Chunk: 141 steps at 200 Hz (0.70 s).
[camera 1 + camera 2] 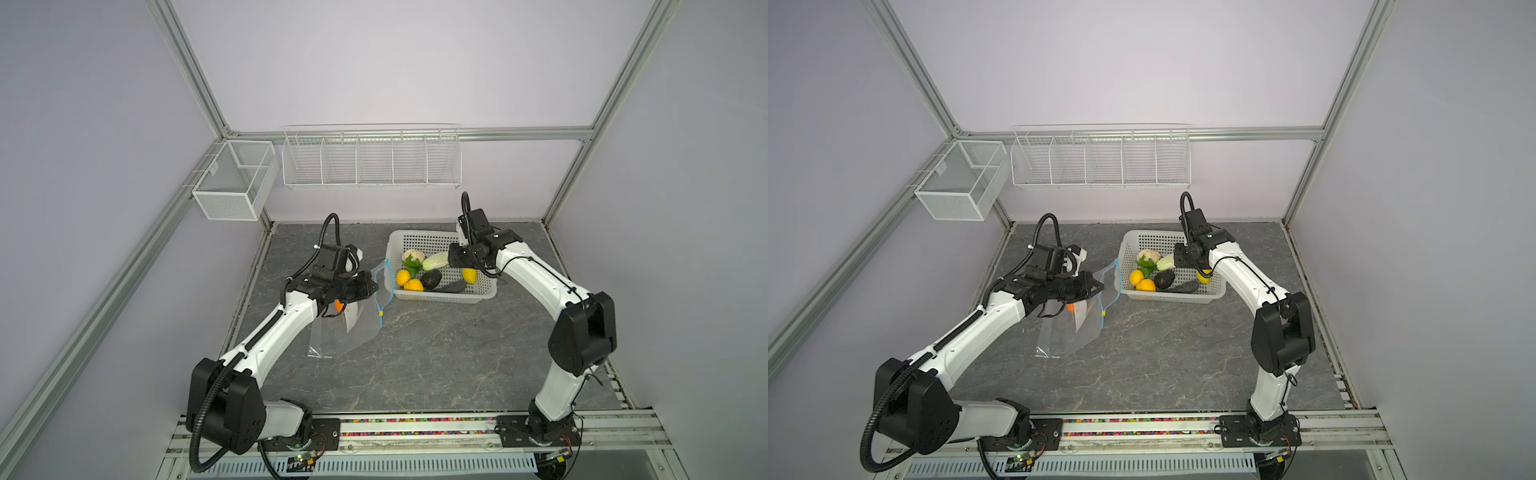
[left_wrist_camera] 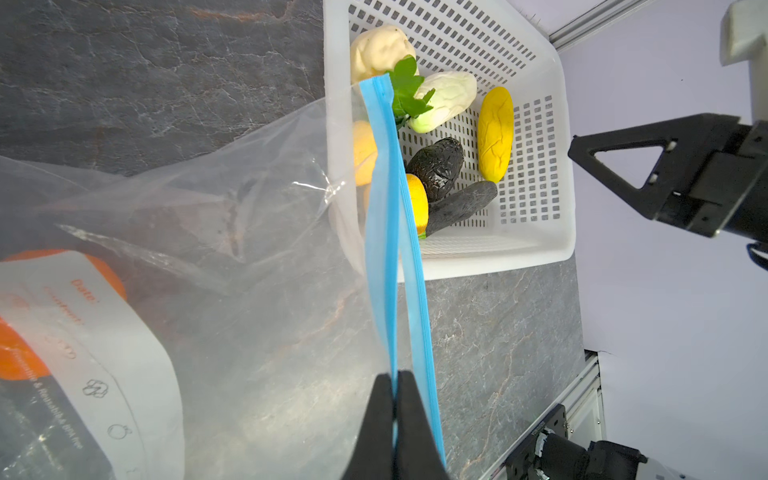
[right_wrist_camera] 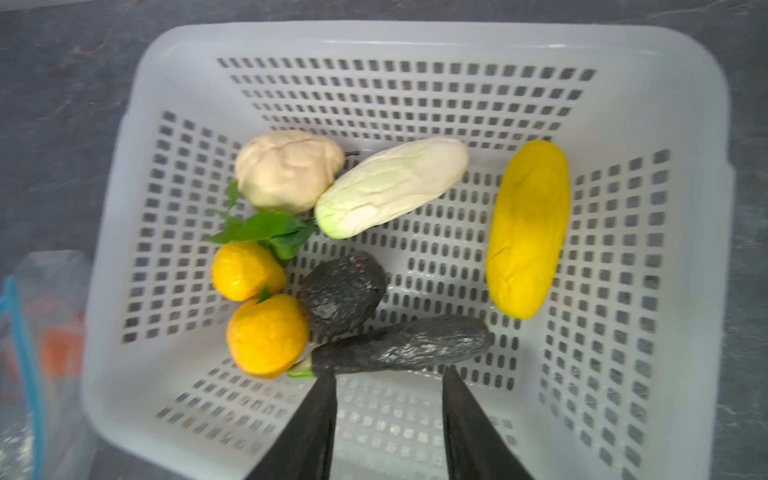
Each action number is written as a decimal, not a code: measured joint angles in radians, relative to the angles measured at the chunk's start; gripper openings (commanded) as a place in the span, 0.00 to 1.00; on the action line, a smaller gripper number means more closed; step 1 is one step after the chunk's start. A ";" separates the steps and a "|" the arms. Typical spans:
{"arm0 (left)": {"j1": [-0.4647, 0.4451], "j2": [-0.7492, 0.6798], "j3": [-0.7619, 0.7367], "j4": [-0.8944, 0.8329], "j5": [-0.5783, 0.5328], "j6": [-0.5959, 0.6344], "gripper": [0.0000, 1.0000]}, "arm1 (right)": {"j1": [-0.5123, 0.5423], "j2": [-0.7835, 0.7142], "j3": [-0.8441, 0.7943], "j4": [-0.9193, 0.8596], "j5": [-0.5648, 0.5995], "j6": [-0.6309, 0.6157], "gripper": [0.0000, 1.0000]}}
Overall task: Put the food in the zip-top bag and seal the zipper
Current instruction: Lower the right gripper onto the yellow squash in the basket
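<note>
Left gripper (image 2: 394, 384): clamped on zipper (image 2: 384, 216) of bag (image 2: 249, 249), beside basket (image 3: 415, 35). Right gripper (image 3: 388, 376): jaws apart, empty, over basket; advise lowering squarely astride long dark vegetable (image 3: 407, 344), closing gently.

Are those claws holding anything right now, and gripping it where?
The left gripper pinches the zip-top bag by its blue zipper strip. The right gripper hangs open over the basket, holding nothing.

Glossy clear plastic bag (image 2: 232, 216), matt perforated plastic basket (image 3: 415, 45)
</note>
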 measured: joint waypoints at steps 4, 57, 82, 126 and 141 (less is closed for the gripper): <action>0.000 0.001 0.000 0.000 0.000 0.001 0.00 | -0.008 0.010 0.005 -0.002 0.008 -0.002 0.44; 0.000 0.002 0.000 0.016 0.000 0.001 0.00 | -0.071 0.179 0.098 -0.062 0.104 -0.031 0.43; 0.000 0.002 0.000 0.016 0.000 0.001 0.00 | -0.068 0.223 0.125 -0.088 0.141 -0.038 0.44; 0.000 0.002 0.000 0.016 0.000 0.001 0.00 | -0.072 0.254 0.138 -0.116 0.167 -0.041 0.51; 0.000 0.002 0.000 0.016 0.000 0.001 0.00 | -0.074 0.264 0.139 -0.115 0.167 -0.041 0.55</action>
